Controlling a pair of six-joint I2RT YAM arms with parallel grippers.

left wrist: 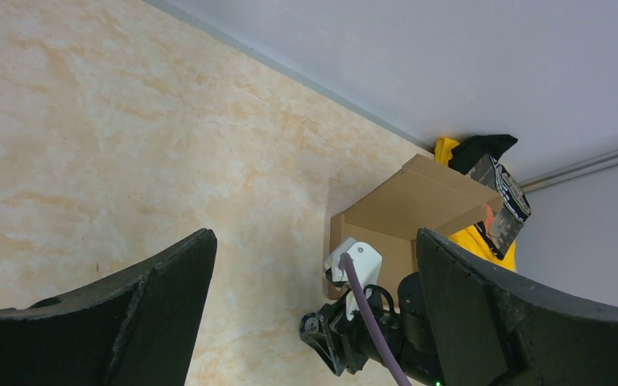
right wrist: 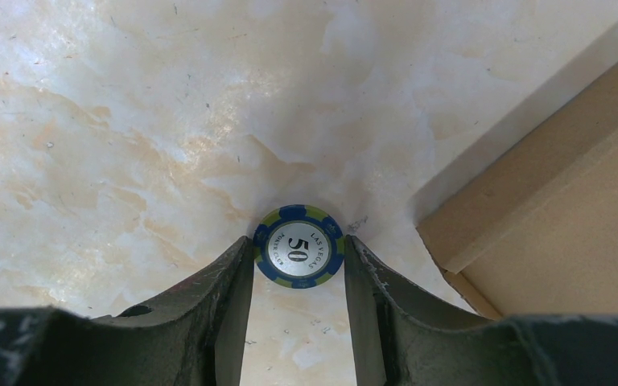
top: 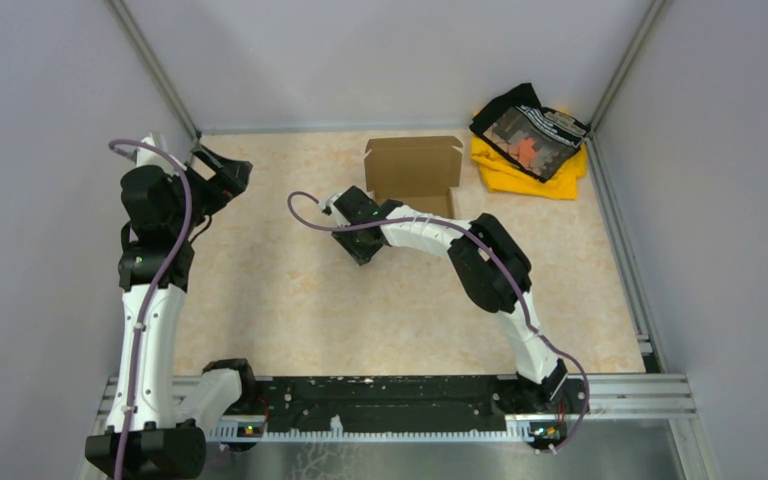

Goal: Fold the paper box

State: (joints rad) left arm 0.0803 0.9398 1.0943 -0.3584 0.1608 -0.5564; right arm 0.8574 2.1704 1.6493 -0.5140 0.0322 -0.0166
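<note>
Black fingers (right wrist: 229,297) of the right gripper (right wrist: 298,244) are pinching a blue-and-green chip (right wrist: 298,257) marked 50, 1 finger touching each side of its rim. Whether the chip is resting on the table (right wrist: 129,121) or hanging just above it is hard to tell. Just beside the chip, on the right, the box (right wrist: 555,233) is running out of the frame, only 1 corner showing.

From above, the right wrist is hiding the chip and part of the box's near-left edge. The box (top: 415,165) is sitting at the far middle of the table, its lid standing up. A cloth pile (top: 530,140) is lying near its right side, in the far-right corner.

Jaws spread wide and holding nothing, the left gripper (left wrist: 315,237) is hanging near the far-left wall (top: 50,120), well apart from the box. Bare table is lying between the 2 arms.
</note>
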